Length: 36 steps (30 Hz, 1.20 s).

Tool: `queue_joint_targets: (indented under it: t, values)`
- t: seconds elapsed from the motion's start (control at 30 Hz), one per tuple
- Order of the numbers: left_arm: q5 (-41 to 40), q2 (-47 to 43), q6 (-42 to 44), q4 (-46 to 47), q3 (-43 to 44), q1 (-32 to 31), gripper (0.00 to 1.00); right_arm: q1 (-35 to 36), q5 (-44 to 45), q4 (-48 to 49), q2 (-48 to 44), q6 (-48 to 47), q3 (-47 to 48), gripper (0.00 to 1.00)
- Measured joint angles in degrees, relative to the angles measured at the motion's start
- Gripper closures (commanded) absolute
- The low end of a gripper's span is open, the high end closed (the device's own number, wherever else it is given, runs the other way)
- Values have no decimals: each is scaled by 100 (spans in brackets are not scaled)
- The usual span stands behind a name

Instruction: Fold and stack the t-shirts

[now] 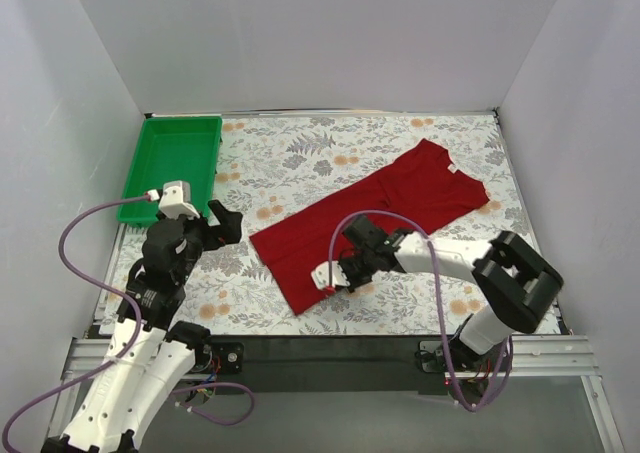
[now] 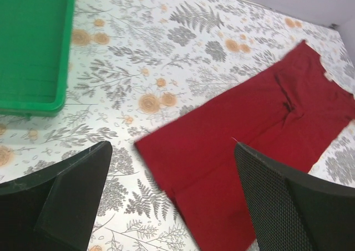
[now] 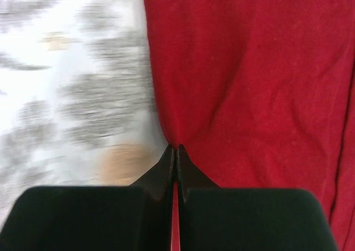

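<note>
Right gripper, jaws pinching the edge of the dark red t-shirt at lower centre, apparently tugs it along the table to straighten the shirt, about to let go; left gripper hovers, jaws open.

No readable text or labels appear anywhere.

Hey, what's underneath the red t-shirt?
The t-shirt lies on the floral table cover, which shows all around it. Whatever is directly beneath the cloth is hidden.
</note>
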Motion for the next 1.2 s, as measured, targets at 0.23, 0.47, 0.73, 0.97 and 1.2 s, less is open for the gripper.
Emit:
queue_joint_targets:
  t: [0.23,0.47,0.73,0.97,1.2]
  values:
    - [1386,1075,90,708,28,0,18,208,-302,-660,-1565,-72,-1239,48]
    - [2811,3932,31,1174,1224,-37,28,-509,-304,-1191,-2385,273,-785,41]
    - [3654,7069,229,1526,3244,-527,32,-3746,-800,-754,-2935,1537,-494,42]
    - [4011,9339,501,1394,5104,-1075,31,-5473,-1189,-673,-2743,2557,-494,42]
    - [4000,10450,531,1344,6415,-1353,34,-5871,-1541,-673,-2743,2946,-494,42]
